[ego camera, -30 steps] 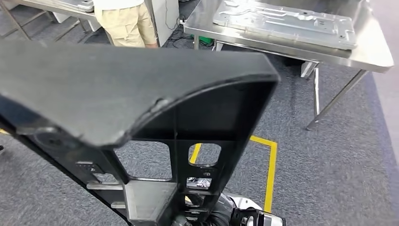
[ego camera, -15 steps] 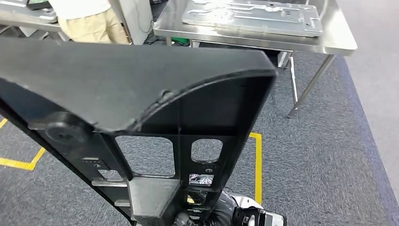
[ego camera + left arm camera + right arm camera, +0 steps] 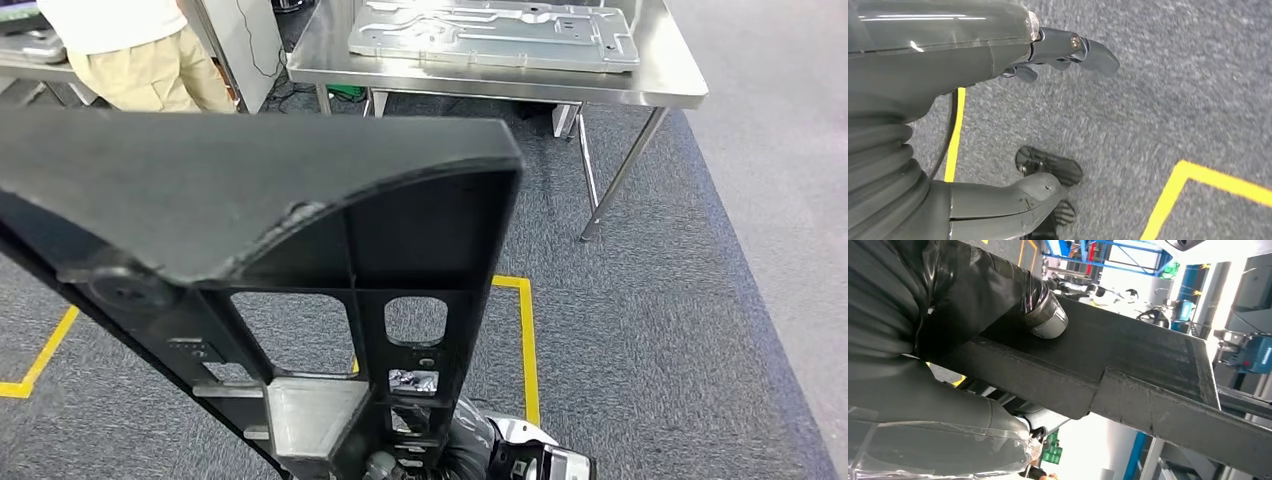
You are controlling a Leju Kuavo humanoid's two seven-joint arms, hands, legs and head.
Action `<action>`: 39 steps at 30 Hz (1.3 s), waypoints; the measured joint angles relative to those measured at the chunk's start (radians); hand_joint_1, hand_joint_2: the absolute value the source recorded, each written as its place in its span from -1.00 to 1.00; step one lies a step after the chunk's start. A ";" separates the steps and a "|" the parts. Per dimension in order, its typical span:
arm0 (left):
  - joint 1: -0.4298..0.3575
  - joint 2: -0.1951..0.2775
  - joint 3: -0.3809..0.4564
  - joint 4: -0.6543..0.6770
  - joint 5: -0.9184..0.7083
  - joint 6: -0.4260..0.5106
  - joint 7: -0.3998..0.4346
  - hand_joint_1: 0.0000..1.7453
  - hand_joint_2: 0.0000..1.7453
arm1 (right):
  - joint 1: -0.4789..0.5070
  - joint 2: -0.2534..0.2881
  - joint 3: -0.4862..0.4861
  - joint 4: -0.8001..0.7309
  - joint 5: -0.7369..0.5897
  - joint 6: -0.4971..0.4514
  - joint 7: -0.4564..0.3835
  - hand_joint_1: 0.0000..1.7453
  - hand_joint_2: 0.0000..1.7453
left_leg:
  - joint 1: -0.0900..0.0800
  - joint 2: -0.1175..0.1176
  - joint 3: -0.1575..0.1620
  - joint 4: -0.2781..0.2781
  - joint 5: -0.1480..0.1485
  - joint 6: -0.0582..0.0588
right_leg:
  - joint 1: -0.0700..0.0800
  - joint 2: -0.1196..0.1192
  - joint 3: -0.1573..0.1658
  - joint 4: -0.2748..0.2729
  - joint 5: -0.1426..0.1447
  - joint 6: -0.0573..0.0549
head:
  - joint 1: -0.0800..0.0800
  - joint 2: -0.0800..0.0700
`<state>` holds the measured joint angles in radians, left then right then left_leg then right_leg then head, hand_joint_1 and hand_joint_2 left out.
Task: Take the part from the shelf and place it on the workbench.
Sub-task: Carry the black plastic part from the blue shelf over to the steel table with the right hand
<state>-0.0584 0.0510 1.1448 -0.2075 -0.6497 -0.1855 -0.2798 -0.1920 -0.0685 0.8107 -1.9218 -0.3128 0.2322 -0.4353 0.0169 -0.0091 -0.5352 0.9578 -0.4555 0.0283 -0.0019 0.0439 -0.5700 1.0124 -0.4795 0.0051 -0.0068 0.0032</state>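
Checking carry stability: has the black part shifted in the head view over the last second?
Barely. The black part keeps nearly the same place in frame while the steel workbench slides left, so the camera turned.

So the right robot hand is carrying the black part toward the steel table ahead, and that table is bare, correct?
Not quite. The right robot hand does hold the black part, with the steel table ahead, but the table is not bare: the head view shows a large grey metal panel lying flat on it.
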 joint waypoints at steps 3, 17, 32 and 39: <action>0.004 -0.001 0.000 0.000 0.000 -0.004 0.001 -1.00 1.00 | -0.001 -0.001 0.000 0.003 0.000 -0.001 0.000 1.00 1.00 | 0.002 0.009 0.000 -0.003 0.002 0.008 | -0.005 -0.031 -0.086 0.183 -0.099 0.012 | 0.000 0.000; 0.002 -0.001 0.000 0.000 -0.001 -0.023 -0.017 -1.00 1.00 | -0.001 -0.006 -0.001 0.011 0.000 -0.001 -0.003 1.00 1.00 | 0.006 0.018 -0.035 0.140 -0.093 -0.052 | -0.008 -0.043 0.062 -0.038 -0.017 -0.037 | 0.000 0.000; 0.014 0.014 0.002 -0.002 -0.004 -0.021 -0.019 -1.00 1.00 | 0.001 -0.006 -0.005 0.010 0.000 -0.002 -0.007 1.00 1.00 | -0.006 0.010 0.026 -0.040 0.016 0.019 | 0.003 -0.031 0.106 0.100 -0.047 0.002 | -0.001 0.000; 0.017 0.009 0.002 -0.001 -0.014 -0.021 -0.022 -1.00 1.00 | 0.013 -0.012 -0.013 0.011 0.002 -0.003 -0.011 1.00 1.00 | 0.017 0.003 0.175 -0.078 -0.074 -0.007 | -0.020 -0.046 -0.102 0.093 -0.112 0.035 | 0.000 0.000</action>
<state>-0.0410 0.0598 1.1467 -0.2087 -0.6635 -0.2069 -0.3020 -0.1788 -0.0808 0.7979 -1.9106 -0.3108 0.2294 -0.4466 0.0339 -0.0064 -0.3603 0.8802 -0.5291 0.0210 -0.0218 -0.0017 -0.6723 1.1055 -0.5913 0.0404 -0.0072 0.0031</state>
